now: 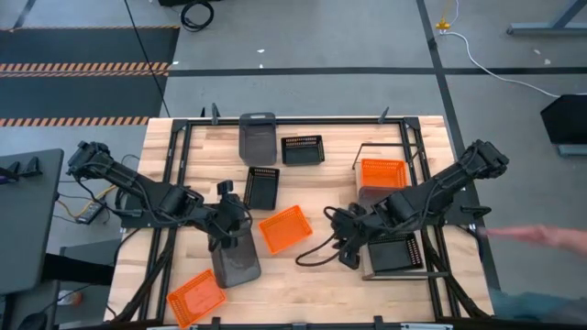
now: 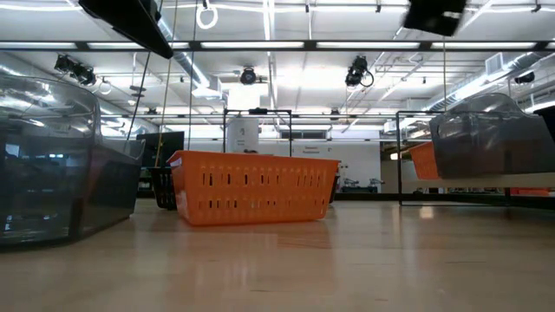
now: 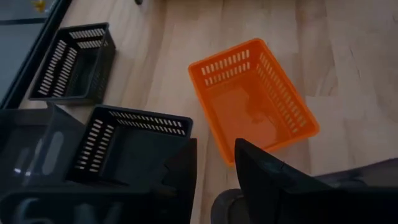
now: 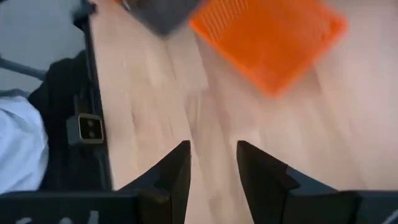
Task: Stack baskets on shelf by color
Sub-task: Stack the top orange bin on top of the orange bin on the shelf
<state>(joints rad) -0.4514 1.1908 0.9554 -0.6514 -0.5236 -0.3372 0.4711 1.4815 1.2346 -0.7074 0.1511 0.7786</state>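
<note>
My left gripper (image 1: 227, 220) (image 3: 214, 152) stands left of centre, part open above a dark grey basket (image 1: 237, 261) (image 2: 52, 165) that extends toward the near edge. My right gripper (image 1: 348, 249) (image 4: 213, 149) hovers open over bare table just left of the shelf (image 1: 424, 229), touching nothing. An orange basket (image 1: 382, 172) and a black one (image 1: 394, 252) sit on the shelf. Another orange basket (image 1: 285, 229) (image 3: 255, 99) (image 2: 251, 186) rests on its base mid-table, between the two grippers. My left gripper is above the grey basket's far end, holding nothing. A piece of grey rim (image 3: 227, 202) shows far back between the fingers. In the low view the basket rests flat on the tabletop.
Two black baskets (image 1: 302, 148) (image 1: 261, 186) and a grey one (image 1: 257, 137) lie toward the far edge. A third orange basket (image 1: 195, 298) is at the near left corner. A person's hand (image 1: 541, 236) blurs past the right edge. Bare wood lies near centre.
</note>
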